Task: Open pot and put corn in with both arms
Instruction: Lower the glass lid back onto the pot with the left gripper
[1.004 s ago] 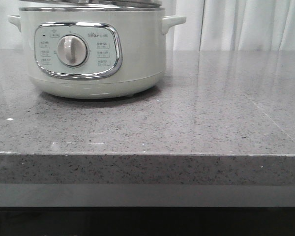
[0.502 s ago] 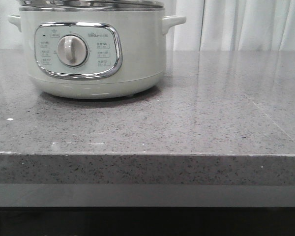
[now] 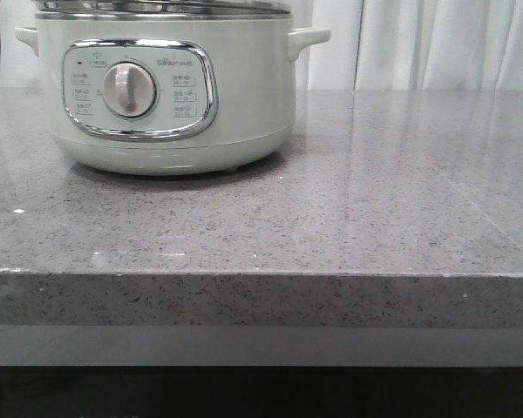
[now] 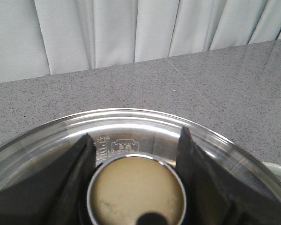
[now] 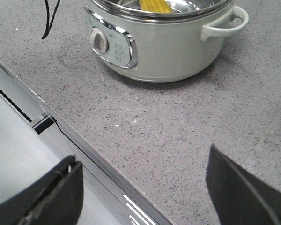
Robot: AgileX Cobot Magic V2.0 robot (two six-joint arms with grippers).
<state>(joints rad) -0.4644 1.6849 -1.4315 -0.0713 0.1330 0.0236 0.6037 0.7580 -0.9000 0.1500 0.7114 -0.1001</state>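
Corn (image 5: 154,5) seen inside pot (image 3: 166,96), glass lid (image 4: 131,136) knob (image 4: 136,192) straddled by left gripper (image 4: 136,140), contact unclear, presumably for re-covering; right gripper (image 5: 145,187) spread, empty.

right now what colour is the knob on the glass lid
Pale beige with a chrome ring, seen best in the left wrist view: lid knob.

I count one pot (image 3: 166,87) with two side handles (image 3: 307,38), one dial (image 3: 128,90), one glass lid (image 4: 131,122) with one knob (image 4: 136,190), one corn (image 5: 154,5), one cable (image 5: 49,18), one counter (image 3: 375,200).
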